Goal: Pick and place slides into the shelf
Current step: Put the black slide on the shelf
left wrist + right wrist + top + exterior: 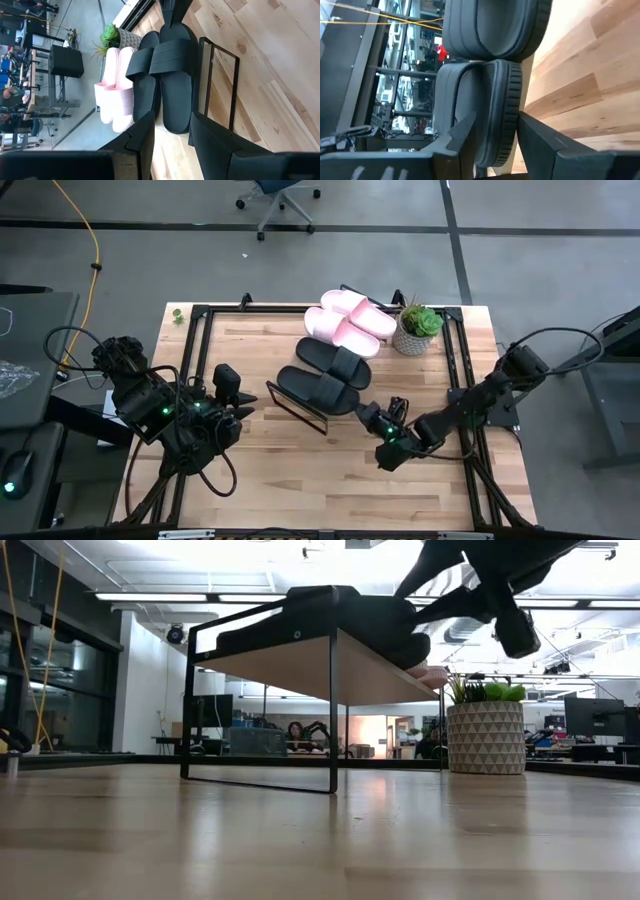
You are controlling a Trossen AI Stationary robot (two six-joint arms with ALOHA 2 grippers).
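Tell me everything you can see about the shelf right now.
The shelf is a slanted light-wood board on a thin black metal frame, mid-table. All four slides lie on it in a row: two black slides at one end, two pink slides at the other, near the potted plant. Neither pincer touches it.

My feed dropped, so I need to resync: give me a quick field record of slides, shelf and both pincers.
pink slides: two, side by side on the shelf's far end
black slides: two, side by side on the shelf's near end
shelf: slanted wood board on black frame, all four slides on it
left pincer: empty, open, beside the shelf
right pincer: empty, open, at the end of a black slide
plant pot: next to the pink slides
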